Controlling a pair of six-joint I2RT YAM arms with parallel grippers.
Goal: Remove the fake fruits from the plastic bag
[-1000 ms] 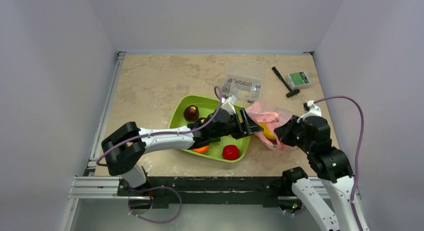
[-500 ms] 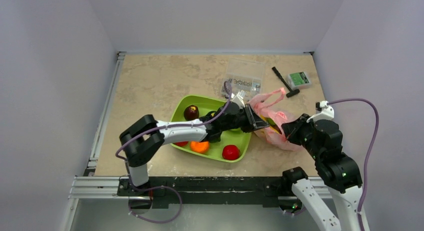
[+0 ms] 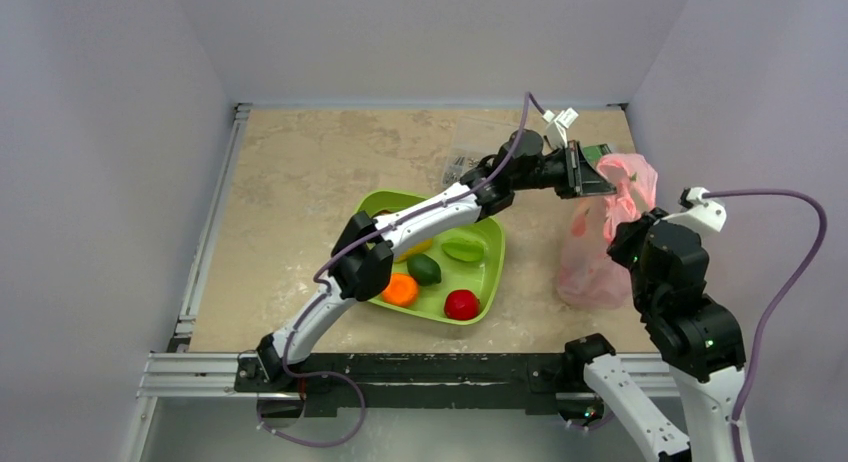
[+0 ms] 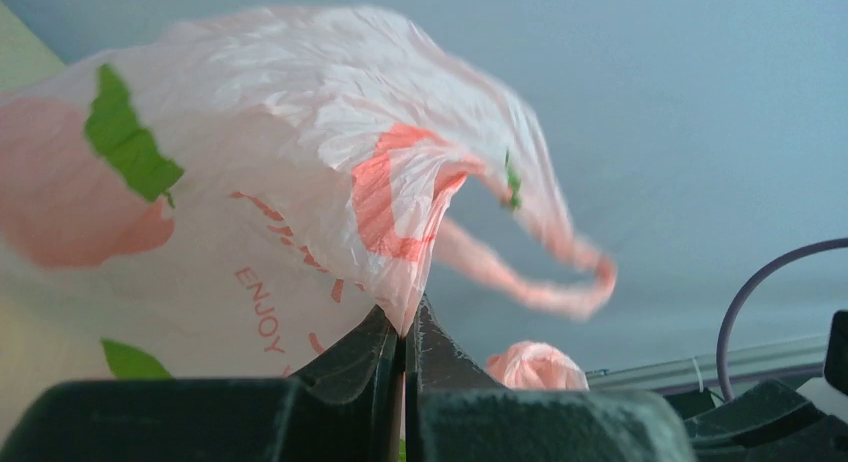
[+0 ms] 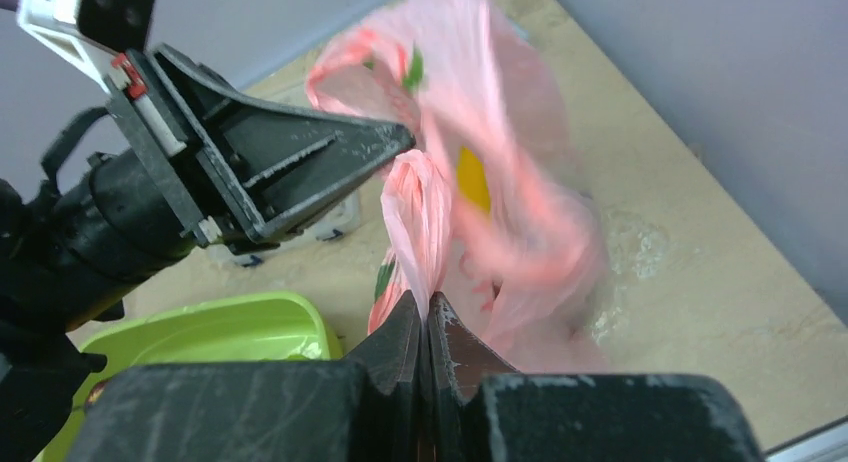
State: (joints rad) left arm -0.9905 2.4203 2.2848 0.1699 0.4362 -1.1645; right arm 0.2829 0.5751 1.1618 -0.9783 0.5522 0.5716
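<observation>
Holding plastic bag (image 3: 598, 254) up off the right side of table (image 3: 300, 172) with both grippers, just right of green tray (image 3: 493, 274) and apart from it. Pinching a fold of film near bag top with left gripper (image 3: 604, 186), arm stretched far and right across the tray; jaws pressed together on the film, no gap visible in left wrist view (image 4: 405, 334). Clamping a twisted strand of bag, likely a handle, with right gripper (image 5: 428, 324); jaws squeezed onto it, only the thin pink strand between them. Meeting almost tip to tip above the bag body, left gripper on the far side, right gripper on the near side. Cannot tell whether bag bottom touches the table. Seeing a yellow patch (image 5: 472, 180) through the film in right wrist view; cannot tell which fruit. Noting in tray: lime-green fruit (image 3: 463, 249) toward far right, dark green fruit (image 3: 424, 269) mid-tray, orange fruit (image 3: 400, 290) near left, red round fruit (image 3: 461, 304) near right, yellow fruit (image 3: 416, 249) partly hidden under left arm. Noting clear parts box (image 3: 468, 162) beyond tray, partly behind the arm.
</observation>
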